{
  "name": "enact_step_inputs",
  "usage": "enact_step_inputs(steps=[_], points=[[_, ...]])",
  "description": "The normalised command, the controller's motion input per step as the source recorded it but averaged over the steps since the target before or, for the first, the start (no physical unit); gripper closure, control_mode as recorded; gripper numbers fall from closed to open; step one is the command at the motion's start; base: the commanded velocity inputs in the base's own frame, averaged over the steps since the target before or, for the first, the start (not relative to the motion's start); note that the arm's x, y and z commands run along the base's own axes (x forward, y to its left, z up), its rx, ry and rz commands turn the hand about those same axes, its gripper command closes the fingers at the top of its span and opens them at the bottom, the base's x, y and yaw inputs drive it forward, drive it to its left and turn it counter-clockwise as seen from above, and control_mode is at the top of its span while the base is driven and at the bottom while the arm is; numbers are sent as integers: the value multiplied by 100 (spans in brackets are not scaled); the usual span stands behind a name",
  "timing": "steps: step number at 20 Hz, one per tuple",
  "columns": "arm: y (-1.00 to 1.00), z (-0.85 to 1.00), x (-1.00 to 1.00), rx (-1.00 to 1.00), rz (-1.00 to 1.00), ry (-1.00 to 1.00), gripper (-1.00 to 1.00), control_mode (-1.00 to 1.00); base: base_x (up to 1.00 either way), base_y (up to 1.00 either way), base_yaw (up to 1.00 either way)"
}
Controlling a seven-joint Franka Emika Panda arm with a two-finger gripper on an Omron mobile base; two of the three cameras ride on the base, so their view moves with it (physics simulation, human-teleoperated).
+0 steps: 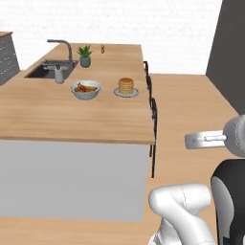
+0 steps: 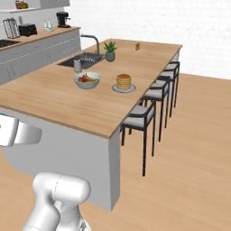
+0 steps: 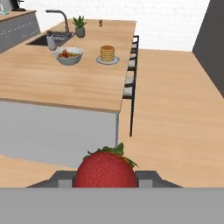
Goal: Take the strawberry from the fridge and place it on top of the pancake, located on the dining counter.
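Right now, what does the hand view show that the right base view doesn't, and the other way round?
Hand view: the strawberry close up between the fingers, plus a dark wall panel at right.
Right base view: the back counter's toaster and whole coffee maker, and more of the stool seats.
Both: the dining counter, pancake, fruit bowl, sink and plant.

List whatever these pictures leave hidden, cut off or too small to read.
- Gripper fingertips: hand view, covered by the strawberry, whose bottom the grey gripper body hides.
- Small brown item at the counter's far end: too small to identify.
- Bowl contents: too small to name, base views.
- Stools: left base view, mostly behind the counter edge.
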Motion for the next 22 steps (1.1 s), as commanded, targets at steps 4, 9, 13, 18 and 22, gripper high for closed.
enact_step_inputs(steps=[4, 9, 13, 18, 22], points=[[0, 0, 0, 0, 0, 0, 100, 100, 0, -100, 32], [0, 0, 0, 0, 0, 0, 100, 100, 5, -95, 38], [0, 0, 0, 0, 0, 0, 100, 100, 32, -53, 52], [0, 0, 0, 0, 0, 0, 100, 100, 47, -12, 59], [0, 0, 0, 0, 0, 0, 100, 100, 50, -90, 50]])
